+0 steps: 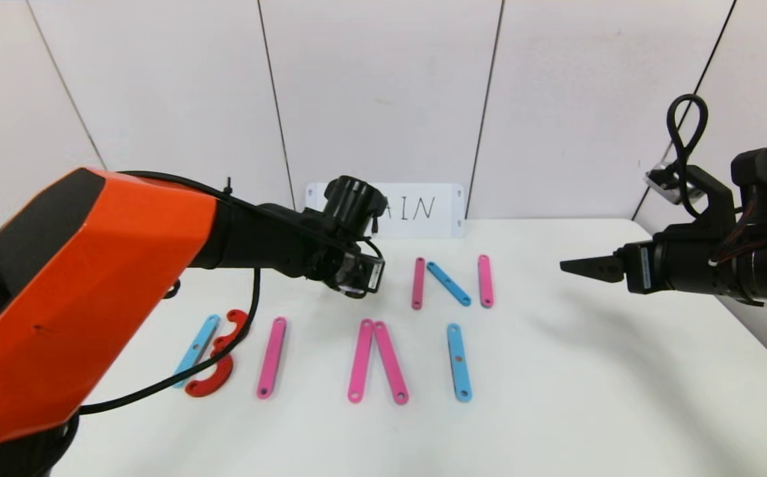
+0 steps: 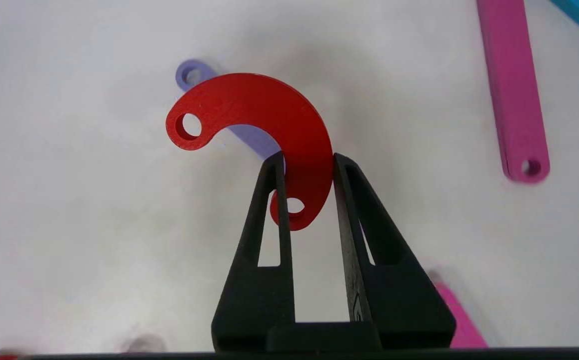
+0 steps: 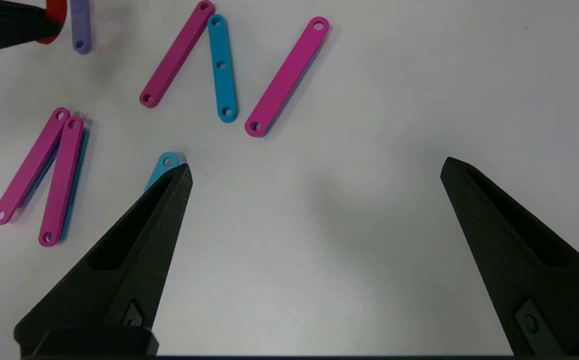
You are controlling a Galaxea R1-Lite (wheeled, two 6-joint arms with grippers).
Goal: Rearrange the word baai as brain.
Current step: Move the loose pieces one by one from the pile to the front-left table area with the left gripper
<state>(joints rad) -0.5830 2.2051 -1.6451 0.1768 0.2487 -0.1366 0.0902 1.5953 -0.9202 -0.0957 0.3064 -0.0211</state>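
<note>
Left pincer (image 2: pixel 308 160) closed on a red half-ring curve (image 2: pixel 269 115), gripped across one leg near its lower hole, and from the wrist camera the piece looks lifted off the bench (image 1: pixel 589 371). A short purple bar (image 2: pixel 242 135) lies on the bench directly beneath the curve, mostly hidden by it.

In the head view this pincer sits mid-bench, behind the front row: blue bar and two red curves forming B (image 1: pixel 214 354), a lone pink bar (image 1: pixel 271 358), two pink bars as an inverted V (image 1: pixel 377 361), a blue bar (image 1: pixel 459 362). The N (image 1: pixel 451 282) lies just right of it.

Right pincer (image 3: pixel 314 175) wide open, empty, hovering off to the right, well clear.

Judgement: the curve belongs at the top right of the lone pink bar, to start the R. That bar lies forward-left of the left pincer, long axis running front to back; left arm is much nearer.
</note>
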